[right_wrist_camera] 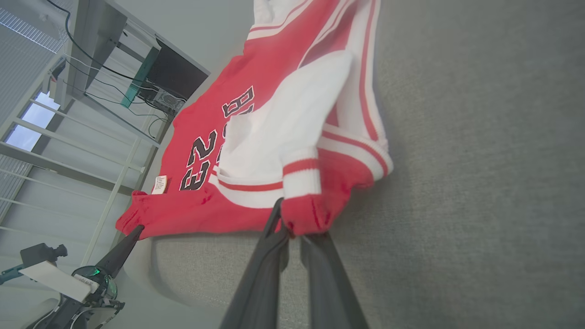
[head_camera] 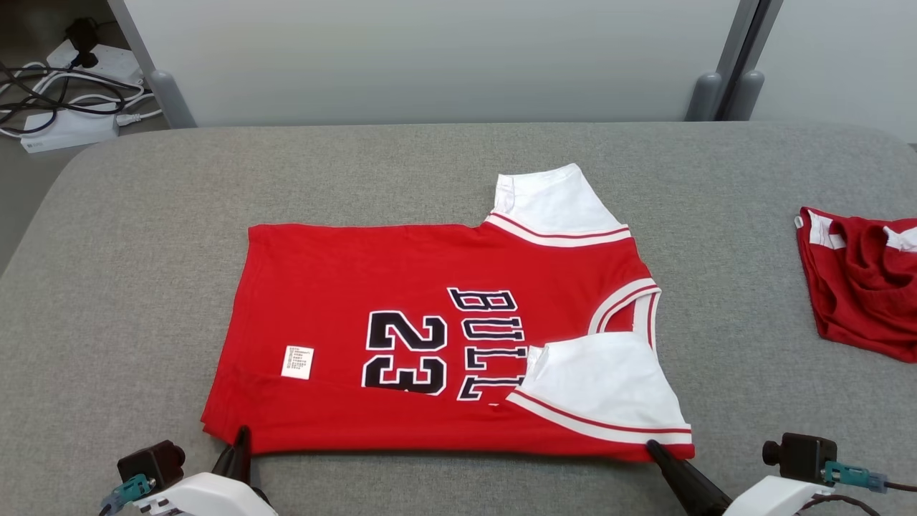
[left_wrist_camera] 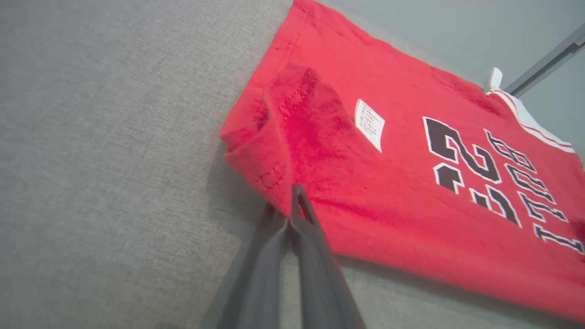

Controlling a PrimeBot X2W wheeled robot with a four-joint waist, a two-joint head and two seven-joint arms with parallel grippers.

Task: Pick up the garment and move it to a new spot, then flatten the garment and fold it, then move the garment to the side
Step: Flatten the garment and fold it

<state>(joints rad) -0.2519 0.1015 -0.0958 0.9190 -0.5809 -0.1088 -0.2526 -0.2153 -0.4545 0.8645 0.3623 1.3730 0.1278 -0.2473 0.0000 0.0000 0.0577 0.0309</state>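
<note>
Grey fabric is covering the table [head_camera: 430, 165], and along the bottom edge of the head view both grippers are biting the near edge of the red jersey [head_camera: 430, 272]. The left gripper [head_camera: 241, 434] is pinched together on the hem corner at the lower left; its wrist view is showing the left gripper [left_wrist_camera: 292, 201] with a fold of hem between its tips. The right gripper [head_camera: 653, 446] is clamped on the shoulder corner at the lower right, red cloth bunching at its tips [right_wrist_camera: 288, 228].

The jersey is lying flat across the middle of the frame, one white sleeve [head_camera: 609, 387] turned in over the lettering.

This is looking like a lengthwise fold. Doing it well probably means laying the near edge down square without dislodging the sleeve, then opening both grippers to let it go.

Nothing is acting as a container; a crumpled shirt [head_camera: 860, 287] is lying loose at the right edge.
</note>
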